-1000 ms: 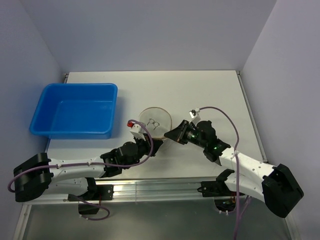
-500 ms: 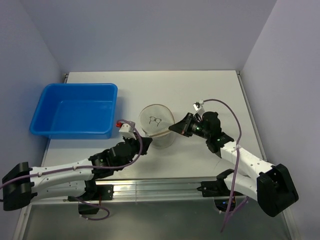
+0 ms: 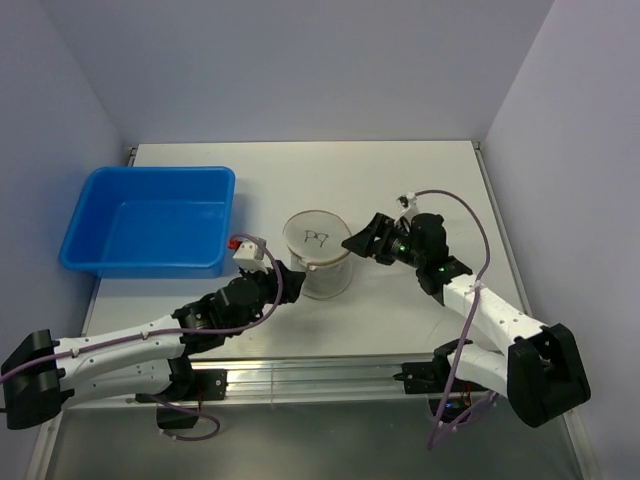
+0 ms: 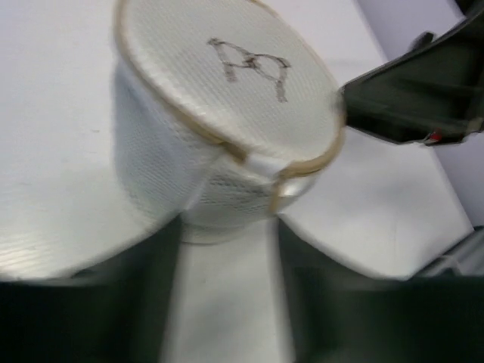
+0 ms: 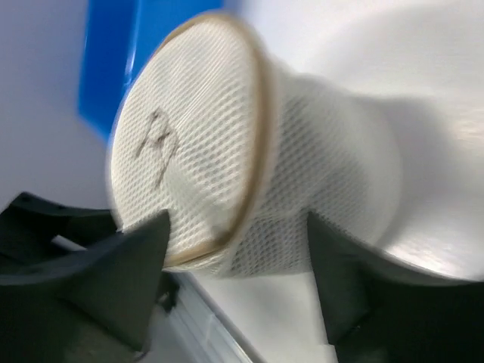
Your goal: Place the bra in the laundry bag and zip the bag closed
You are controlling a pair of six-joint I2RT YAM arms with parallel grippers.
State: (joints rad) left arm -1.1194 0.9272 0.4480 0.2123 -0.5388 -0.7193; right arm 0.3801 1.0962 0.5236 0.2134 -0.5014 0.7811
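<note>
The left gripper [image 3: 285,284] has its fingers spread wide and holds nothing. It is near the laundry bag [image 3: 320,268], at the bag's 7 o'clock in the top view. The right gripper [image 3: 358,236] is also spread and empty, close at the bag's 3 o'clock; whether it touches the tan rim cannot be told. The bag stands upright mid-table [image 3: 430,180], its lid on top bearing a thin dark squiggle [image 4: 249,60]. The bra cannot be made out through the mesh. The blue tub [image 3: 150,222] sits apart at 9 o'clock.
</note>
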